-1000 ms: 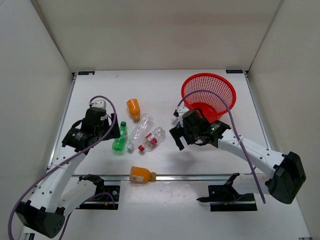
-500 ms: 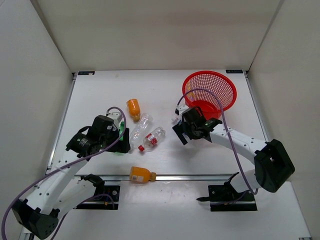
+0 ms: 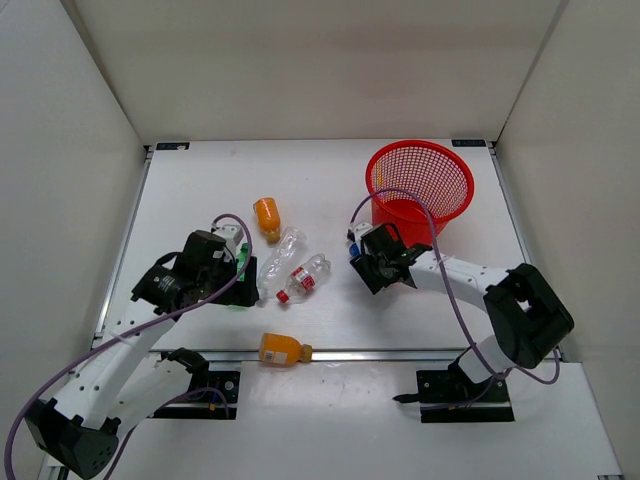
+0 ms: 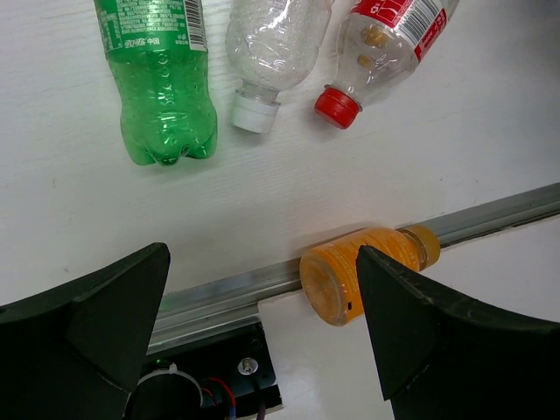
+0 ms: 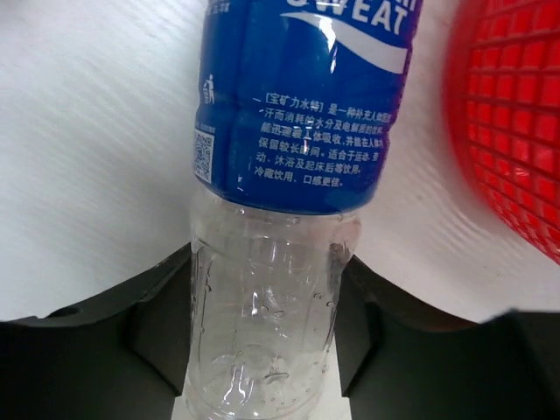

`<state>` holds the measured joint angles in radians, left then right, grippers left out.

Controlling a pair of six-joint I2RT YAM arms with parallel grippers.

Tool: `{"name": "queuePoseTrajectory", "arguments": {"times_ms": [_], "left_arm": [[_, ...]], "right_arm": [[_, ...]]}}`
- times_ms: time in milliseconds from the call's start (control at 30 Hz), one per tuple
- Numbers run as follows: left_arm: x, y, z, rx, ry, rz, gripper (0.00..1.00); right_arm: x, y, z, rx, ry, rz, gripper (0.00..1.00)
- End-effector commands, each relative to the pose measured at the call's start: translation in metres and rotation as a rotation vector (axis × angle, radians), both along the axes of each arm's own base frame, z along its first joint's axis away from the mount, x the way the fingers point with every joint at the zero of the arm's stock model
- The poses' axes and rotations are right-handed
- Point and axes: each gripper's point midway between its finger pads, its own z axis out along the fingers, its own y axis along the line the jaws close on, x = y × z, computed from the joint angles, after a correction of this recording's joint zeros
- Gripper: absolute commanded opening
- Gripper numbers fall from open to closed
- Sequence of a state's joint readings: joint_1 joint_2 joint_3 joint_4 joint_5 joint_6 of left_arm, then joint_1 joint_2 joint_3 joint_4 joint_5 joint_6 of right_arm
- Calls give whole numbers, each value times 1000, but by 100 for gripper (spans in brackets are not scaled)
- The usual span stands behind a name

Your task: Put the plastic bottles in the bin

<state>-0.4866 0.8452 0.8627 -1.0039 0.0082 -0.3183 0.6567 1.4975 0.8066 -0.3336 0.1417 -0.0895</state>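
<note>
Fingers of the left gripper stand spread wide with nothing pinched between them. Nearest the arm bases, an orange bottle lies on its side against the metal rail at the table's near edge, its cap pointing right in the top view.

Just beyond, the left gripper hangs over the white table near the green bottle, which lies flat and apart from both fingers. Just right of it lies a crumpled clear bottle with a white cap, then a clear bottle with a red cap and red label. All three lie close together.

Across the table, the right gripper is closed on the clear lower body of a blue-labelled bottle, one finger pressed against each side. Whether this bottle is lifted off the surface cannot be told.

Farther back, a second orange bottle lies alone beyond the clear ones. The red mesh bin stands upright at the far right, just beside the pinched bottle and beyond the right gripper. No bottle can be made out inside it.
</note>
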Motion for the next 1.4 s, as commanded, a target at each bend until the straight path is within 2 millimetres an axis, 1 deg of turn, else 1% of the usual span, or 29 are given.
{"name": "queuePoseTrajectory", "arguments": {"times_ms": [0,67,100,200,233,267,300,333,367,400,467,500,533,600,633,700,767,867,900,967,1000,1033,1133,1167,1233,1267,1300,1333,1367], "left_arm": [[2,-3,8,-21,-20,-3,99],[3,-3,9,-23,-26,-5,99],[3,-3,8,-17,-24,-6,99],[6,-5,7,-33,-26,-1,99],[9,-5,11,-40,-41,8,99],[10,-6,9,-42,-36,11,99],[13,-8,12,-53,-46,18,99],[15,-10,15,-66,-51,25,99],[16,-8,15,-60,-55,29,99],[18,-9,15,-72,-50,48,98],[21,-4,12,-65,-35,93,98],[21,-2,10,-63,-23,116,99],[25,5,7,-47,-19,160,99],[28,12,7,-39,-19,210,99],[28,15,5,-38,-12,230,99],[33,21,5,-41,-15,285,99],[38,36,4,-13,-13,383,99],[50,46,3,-9,4,448,99],[54,42,7,-21,-14,439,99],[61,43,6,-15,-21,461,99],[63,45,5,-11,-22,471,99],[65,46,4,-11,-19,476,98],[69,47,-3,-1,-12,451,99],[70,49,-7,-3,-3,461,98],[74,50,-10,0,4,464,98],[74,51,-15,11,21,464,98],[76,51,-20,20,32,460,98],[81,49,-21,16,31,457,99],[81,48,-27,19,48,458,99]], "right_arm": [[6,33,34,90,-76,37,46],[9,57,69,161,-126,71,42],[2,67,83,180,-139,106,40],[-4,103,159,337,-222,185,35],[-6,106,173,367,-240,196,35],[0,111,200,409,-288,188,34],[0,110,214,427,-319,192,35],[9,104,238,452,-369,169,36],[24,93,257,468,-421,125,35],[29,88,272,486,-453,124,36],[59,57,292,495,-528,29,36],[74,34,298,487,-564,-40,37],[81,22,303,481,-596,-72,37],[106,-14,305,466,-652,-156,41],[112,-23,302,458,-661,-171,42],[127,-47,292,424,-661,-226,42],[140,-64,277,377,-635,-292,44],[145,-73,264,350,-619,-309,65],[148,-75,263,338,-628,-315,69],[146,-76,270,321,-651,-313,89],[145,-77,270,303,-660,-316,95],[143,-78,278,300,-678,-322,99],[135,-92,290,287,-695,-377,99],[134,-94,299,295,-708,-388,99],[119,-108,304,314,-688,-472,99],[113,-117,298,306,-661,-507,99],[104,-121,303,351,-654,-547,99],[94,-129,297,373,-623,-581,99],[87,-143,283,349,-581,-618,99]]}}
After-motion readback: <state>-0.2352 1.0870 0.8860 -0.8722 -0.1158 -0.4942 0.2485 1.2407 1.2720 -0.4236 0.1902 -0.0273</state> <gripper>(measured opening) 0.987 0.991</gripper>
